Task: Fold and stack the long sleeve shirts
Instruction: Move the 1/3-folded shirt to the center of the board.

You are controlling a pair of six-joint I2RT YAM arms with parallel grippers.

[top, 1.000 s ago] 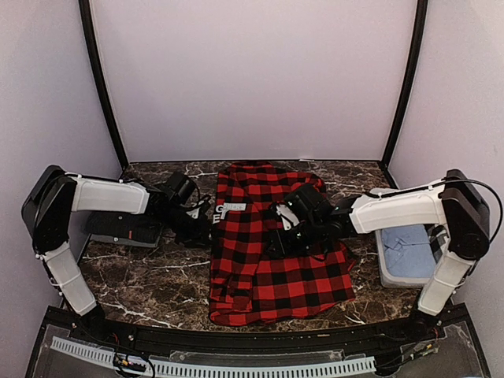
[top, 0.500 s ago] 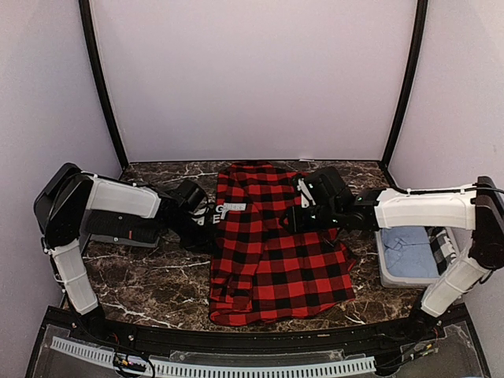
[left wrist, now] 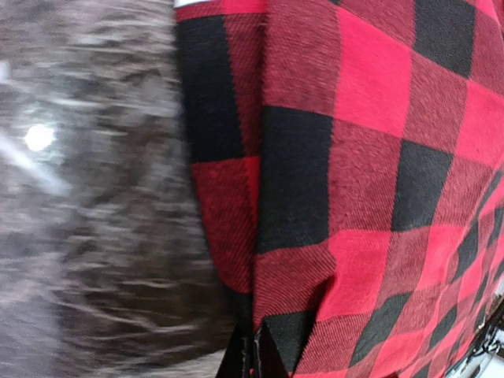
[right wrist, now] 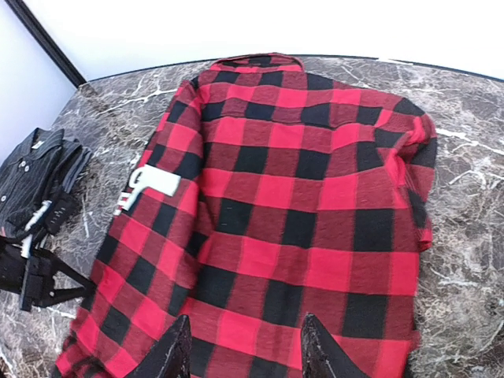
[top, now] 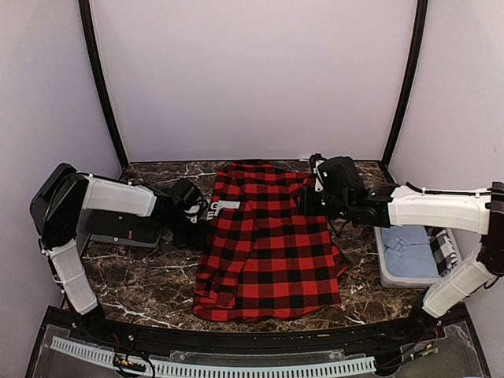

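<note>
The left gripper [top: 198, 216] is seen pressed together, its fingertips [left wrist: 235, 366] pinching a fold at the left edge of the red-and-black flannel shirt [top: 268, 244]. A second ago those jaws were apart beside that edge, so the grip has only just been taken. The right gripper [right wrist: 246, 350] is held spread with nothing between its fingers and hangs above the cloth. Over the last second it has been lifted off the middle of the shirt and drawn back toward the far right shoulder. In the same interval the shirt's body and hem have been shifted leftward on the marble table [top: 142, 283]. This is judged to be a straightening and repositioning step, with the folding proper not yet begun. The flannel is laid nearly flat at the table's centre, collar toward the far wall and white lettering [right wrist: 150, 183] near its left edge, with a sleeve seemingly folded in along that side. The charcoal shirt [right wrist: 39, 169] is lying folded at the left, beneath the left arm, apart from the flannel.
</note>
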